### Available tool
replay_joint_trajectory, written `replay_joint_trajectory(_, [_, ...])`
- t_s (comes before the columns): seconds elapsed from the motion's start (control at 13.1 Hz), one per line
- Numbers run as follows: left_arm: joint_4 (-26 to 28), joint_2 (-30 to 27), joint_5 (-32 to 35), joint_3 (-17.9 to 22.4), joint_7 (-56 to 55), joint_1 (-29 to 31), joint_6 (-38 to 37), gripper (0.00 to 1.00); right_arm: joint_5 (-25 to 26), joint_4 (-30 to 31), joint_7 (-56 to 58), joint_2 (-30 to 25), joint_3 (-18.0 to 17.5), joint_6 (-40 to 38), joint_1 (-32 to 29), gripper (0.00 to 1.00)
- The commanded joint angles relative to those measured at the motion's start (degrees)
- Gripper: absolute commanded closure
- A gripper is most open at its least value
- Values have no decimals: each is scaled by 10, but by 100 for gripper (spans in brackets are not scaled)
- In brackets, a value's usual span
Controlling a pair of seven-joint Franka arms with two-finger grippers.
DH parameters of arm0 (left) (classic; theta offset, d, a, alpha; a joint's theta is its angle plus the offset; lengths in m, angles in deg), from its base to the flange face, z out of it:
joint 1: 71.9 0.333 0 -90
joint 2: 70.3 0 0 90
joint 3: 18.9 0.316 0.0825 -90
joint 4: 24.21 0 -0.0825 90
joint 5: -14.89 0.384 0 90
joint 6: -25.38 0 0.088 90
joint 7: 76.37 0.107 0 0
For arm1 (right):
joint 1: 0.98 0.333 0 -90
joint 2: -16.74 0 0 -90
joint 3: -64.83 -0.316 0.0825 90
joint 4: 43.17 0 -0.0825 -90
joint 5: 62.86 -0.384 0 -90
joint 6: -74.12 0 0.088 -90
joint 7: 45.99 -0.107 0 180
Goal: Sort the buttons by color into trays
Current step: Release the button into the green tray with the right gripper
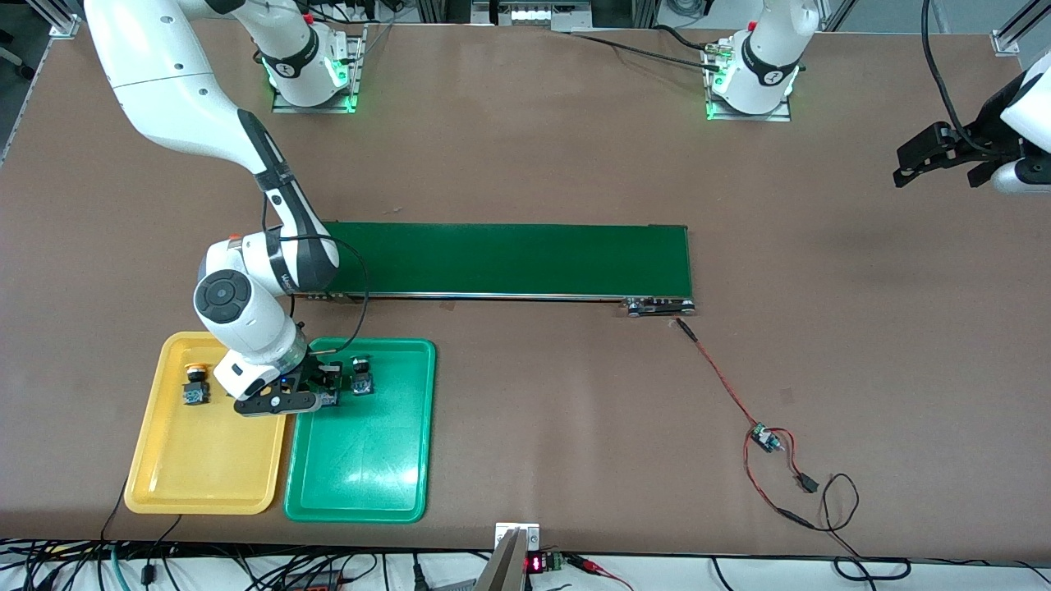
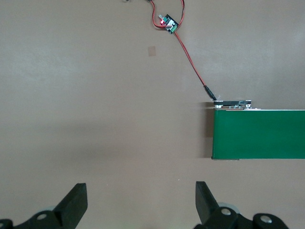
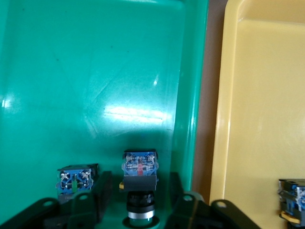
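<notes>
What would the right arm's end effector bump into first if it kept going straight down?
Most likely the button between its fingers, and under that the floor of the green tray. The right end effector points down over that tray; it hangs only a little way above it.

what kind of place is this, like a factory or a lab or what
Probably a robotics lab: a small conveyor belt on a brown table, loose wiring with a bare circuit board, and aluminium framing at the edges.

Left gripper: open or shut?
Open. The left arm's black two-finger gripper shows its fingers wide apart, with only the brown table between them and nothing held.
</notes>
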Motion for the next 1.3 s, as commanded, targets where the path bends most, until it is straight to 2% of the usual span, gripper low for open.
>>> replay_joint_trajectory(0.0, [-13, 2, -3, -1, 7, 3, -7, 0, 6, -9, 2, 9, -5, 7, -3, 11])
replay_joint_trajectory(0.23, [-13, 2, -3, -1, 7, 3, -7, 0, 3, -8, 4, -11, -5, -9, 3, 8])
replay_joint_trajectory(0.46, [-13, 2, -3, -1, 7, 3, -7, 0, -1, -9, 7, -55, -5, -96, 8, 5])
replay_joint_trajectory(0.61, [-14, 2, -3, -1, 7, 3, -7, 0, -3, -9, 6, -98, -5, -167, 8, 0])
replay_joint_trajectory(0.99, [-23, 2, -3, -2, 8, 3, -8, 0, -28, 0, 8, -227, -6, -342, -3, 0])
replay_joint_trajectory(1.22, [-25, 2, -2, -2, 7, 3, -8, 0, -43, 0, 22, -288, -6, -406, -26, 0])
